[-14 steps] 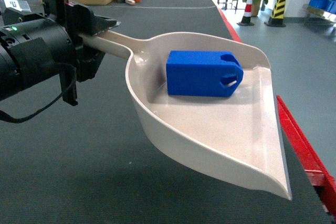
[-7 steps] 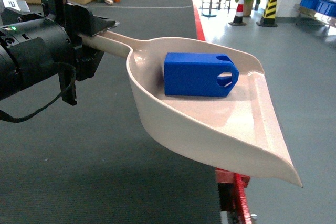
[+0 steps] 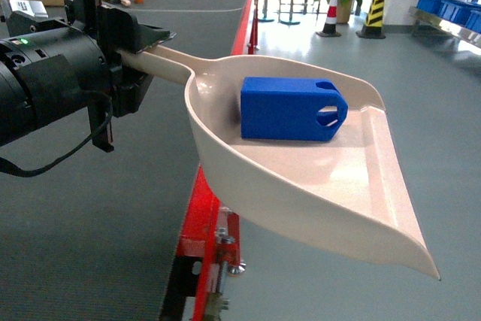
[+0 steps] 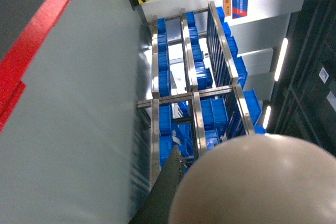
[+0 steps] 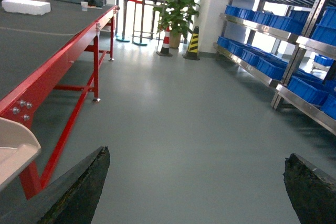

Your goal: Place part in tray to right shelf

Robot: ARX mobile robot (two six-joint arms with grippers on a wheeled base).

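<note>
So, head cam has my left gripper (image 3: pixel 128 54) clamped on the tray (image 3: pixel 323 186) handle, with the part (image 3: pixel 293 108) lying inside near the back wall. Left wrist cam only gets the handle's rounded end blocking a steel rack of blue crates (image 4: pixel 210 114). My right gripper (image 5: pixel 194 182) is spread wide over the grey floor; the red-framed table (image 5: pixel 63 56) sits left.
</note>
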